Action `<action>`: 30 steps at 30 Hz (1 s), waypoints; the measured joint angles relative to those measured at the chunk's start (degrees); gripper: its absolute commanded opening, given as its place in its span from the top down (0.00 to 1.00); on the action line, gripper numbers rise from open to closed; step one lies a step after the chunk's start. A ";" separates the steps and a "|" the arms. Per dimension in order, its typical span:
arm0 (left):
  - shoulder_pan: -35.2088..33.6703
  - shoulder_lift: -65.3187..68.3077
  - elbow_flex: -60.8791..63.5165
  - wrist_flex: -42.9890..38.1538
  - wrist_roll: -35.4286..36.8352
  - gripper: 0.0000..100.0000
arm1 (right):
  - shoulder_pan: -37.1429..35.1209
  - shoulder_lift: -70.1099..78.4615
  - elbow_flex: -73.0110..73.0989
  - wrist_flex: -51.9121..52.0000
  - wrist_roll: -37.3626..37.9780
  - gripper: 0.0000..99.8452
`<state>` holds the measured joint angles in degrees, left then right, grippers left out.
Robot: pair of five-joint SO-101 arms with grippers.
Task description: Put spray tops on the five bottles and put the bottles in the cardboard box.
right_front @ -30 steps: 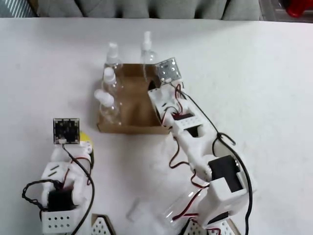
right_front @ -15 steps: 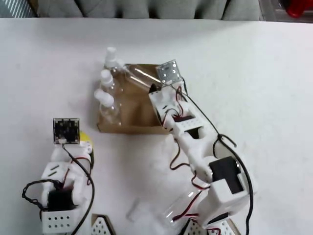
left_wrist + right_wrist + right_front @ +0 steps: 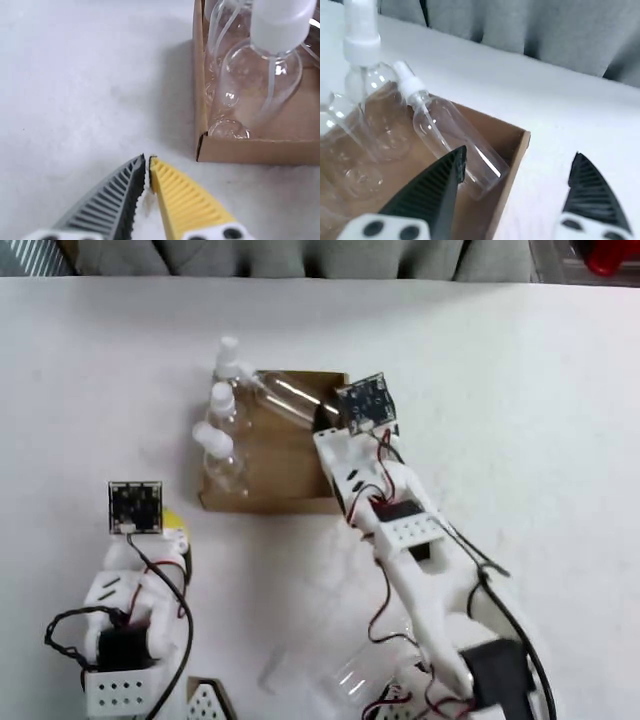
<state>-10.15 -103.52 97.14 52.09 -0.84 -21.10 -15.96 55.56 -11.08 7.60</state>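
Your left gripper [image 3: 147, 164] sat low at the left of the white table [image 3: 520, 360]. Its grey and yellow fingers were pressed together on nothing, the tips just above the surface and near the front left corner of the shallow brown cardboard box [image 3: 262, 503]. Inside the box, three clear plastic bottles with white spray tops [image 3: 214, 445] stood upright in a row along the left wall, close against one another. To their right a fourth bottle [image 3: 287, 396] of the same kind lay tilted across the far part of the box. Its spray top pointed toward the upright row and its base was down near the far right corner. Your right gripper [image 3: 520, 152] hung over that corner with its black fingers spread wide and nothing between them. One finger was above the inside of the box just beside the tilted bottle, and the other was out over bare table. Farther toward the front, beside the base of your right arm, a clear plastic cylinder [image 3: 348, 672] lay on its side on the table; I could not tell whether it carried a spray top.
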 measured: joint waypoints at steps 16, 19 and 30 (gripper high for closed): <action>-0.53 0.00 0.00 0.00 0.00 0.98 | 9.41 -15.91 -6.59 29.71 0.00 0.98; -0.53 0.00 0.00 0.00 0.00 0.98 | 9.41 -15.82 -12.40 42.64 0.00 0.98; -0.53 0.00 0.00 0.00 0.00 0.98 | 6.59 -2.46 -29.10 73.93 -2.73 0.90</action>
<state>-10.68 -103.52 97.14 52.09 -0.84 -14.51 -18.42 26.46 62.86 4.88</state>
